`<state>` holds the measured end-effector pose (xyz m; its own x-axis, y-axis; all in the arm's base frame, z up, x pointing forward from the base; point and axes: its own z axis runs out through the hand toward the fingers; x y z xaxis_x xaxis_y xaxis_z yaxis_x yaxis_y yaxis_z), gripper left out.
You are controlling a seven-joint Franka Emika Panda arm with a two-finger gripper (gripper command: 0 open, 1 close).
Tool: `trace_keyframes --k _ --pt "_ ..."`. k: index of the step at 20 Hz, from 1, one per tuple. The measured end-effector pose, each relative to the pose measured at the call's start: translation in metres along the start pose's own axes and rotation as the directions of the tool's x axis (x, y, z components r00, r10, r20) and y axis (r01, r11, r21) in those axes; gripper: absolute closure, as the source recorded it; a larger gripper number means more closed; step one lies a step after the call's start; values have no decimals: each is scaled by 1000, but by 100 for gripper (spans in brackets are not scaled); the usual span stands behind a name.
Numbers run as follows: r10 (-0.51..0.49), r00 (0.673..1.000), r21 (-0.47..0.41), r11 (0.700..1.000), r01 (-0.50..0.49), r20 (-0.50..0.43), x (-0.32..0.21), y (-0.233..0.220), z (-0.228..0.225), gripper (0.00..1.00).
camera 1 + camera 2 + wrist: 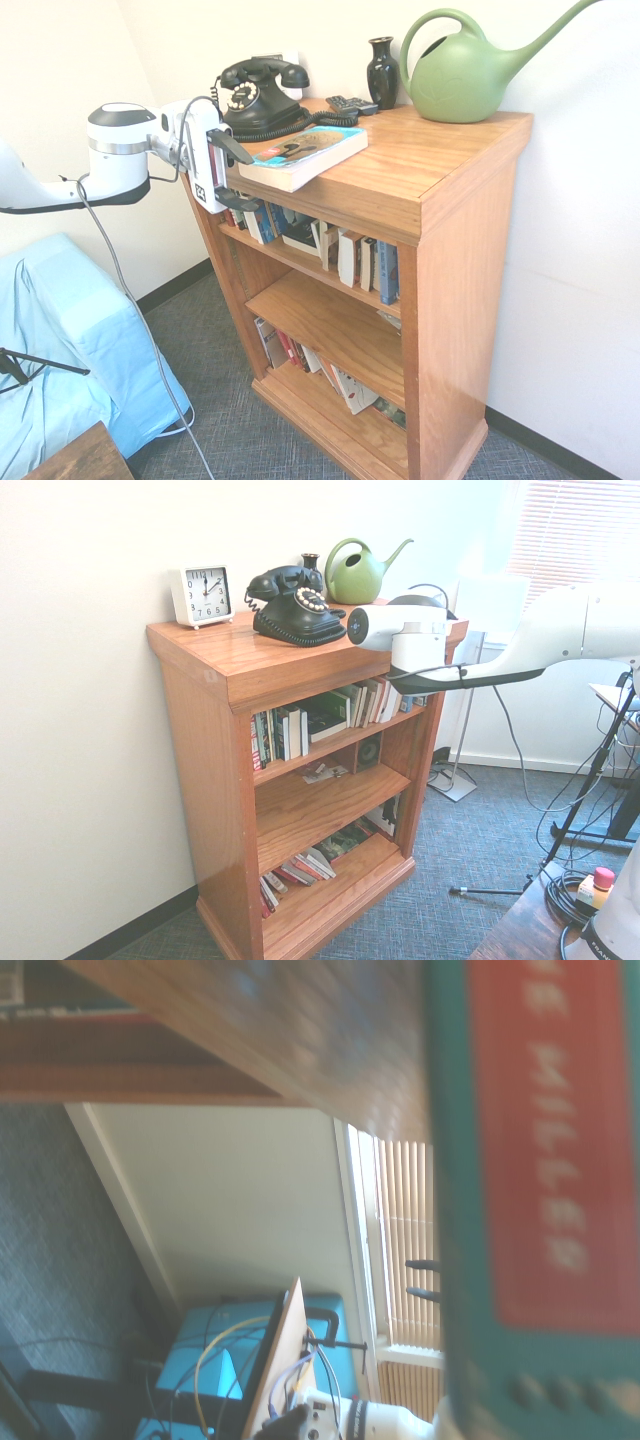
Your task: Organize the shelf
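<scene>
The shelf is an orange-brown wooden bookcase against the wall, also seen in the second exterior view. A thick book with a teal and red cover lies flat on its top, one end sticking out over the front corner. My gripper is at that end, open, with one finger above the book and one below the overhanging top edge. The wrist view shows the book's cover very close and blurred, next to the shelf wood. In the second exterior view the arm hides the gripper and the book.
On the top stand a black dial phone, a remote, a dark vase, a green watering can and a white clock. Books fill the upper tier, others lean in the bottom tier. Blue-covered furniture stands behind the arm.
</scene>
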<state>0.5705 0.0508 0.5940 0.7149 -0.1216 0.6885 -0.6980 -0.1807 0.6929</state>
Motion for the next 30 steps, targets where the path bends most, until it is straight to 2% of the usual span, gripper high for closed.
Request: trace_keyframes --k 3,10,18,19,30 --pt "11 1000 6 1000 -11 -2 -2 -12 7 0" --pt "54 999 11 998 -54 2 23 10 13 0" --pt "56 998 16 998 -56 6 30 3 16 0" --pt "55 998 15 998 -55 8 31 0 17 100" --pt "45 999 18 999 -45 8 44 -4 23 100"
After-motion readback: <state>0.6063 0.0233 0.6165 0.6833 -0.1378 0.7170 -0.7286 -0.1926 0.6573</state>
